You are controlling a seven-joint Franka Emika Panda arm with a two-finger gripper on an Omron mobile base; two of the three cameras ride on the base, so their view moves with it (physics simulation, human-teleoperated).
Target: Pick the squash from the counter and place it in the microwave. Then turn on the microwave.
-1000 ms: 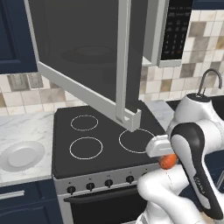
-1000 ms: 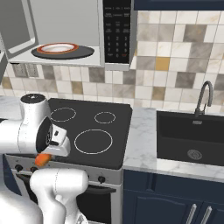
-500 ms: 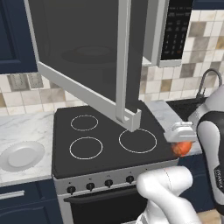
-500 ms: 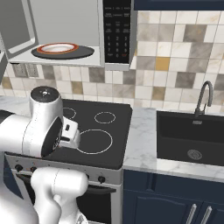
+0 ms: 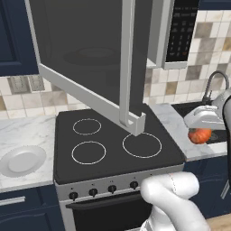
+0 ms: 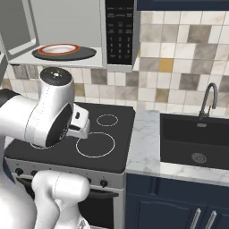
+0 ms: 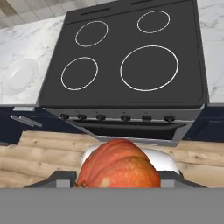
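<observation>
Squash (image 7: 118, 164) sits clamped between the jaws of the gripper (image 7: 117, 175) at the bottom centre of the hand view, held in the air in front of the stove (image 7: 127, 57); in the left base view it shows at the right edge. The microwave (image 6: 67, 33) stands open at upper left of the right base view, a plate on its turntable. Best, I judge, to lift high, swing round the hanging door (image 5: 90, 67), and enter level. Counted: one squash, one microwave, four burner rings, one white plate (image 5: 21, 161) on the counter (image 5: 25, 135).
</observation>
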